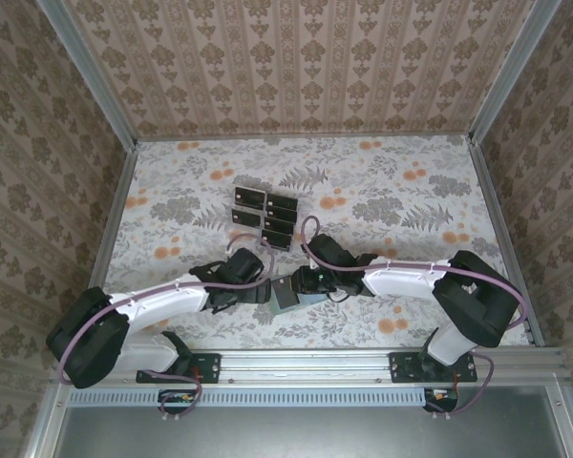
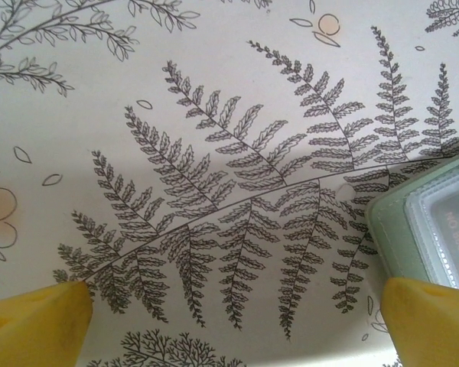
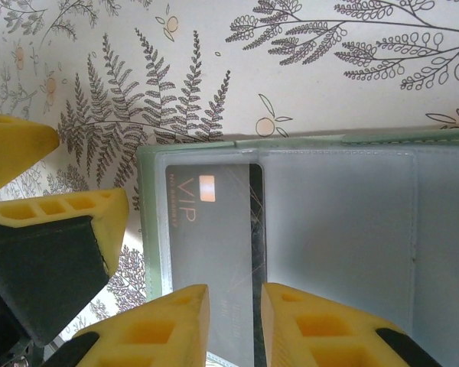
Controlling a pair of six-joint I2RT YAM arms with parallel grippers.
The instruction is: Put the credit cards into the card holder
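Overhead, both arms reach inward to the card holder (image 1: 285, 294) near the tabletop's (image 1: 411, 191) front edge; spare credit cards (image 1: 265, 215) lie beyond. Right wrist view: a card (image 3: 210, 229) sits inside it, right gripper (image 3: 235, 292) narrowly parted over it, grip indeterminate. Left gripper (image 2: 236, 306) wide open, empty.

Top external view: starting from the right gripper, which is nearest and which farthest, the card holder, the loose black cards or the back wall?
1. The card holder, directly at the right gripper, near the front.
2. The loose black cards, in the middle, farther back.
3. The back wall, at the far end.
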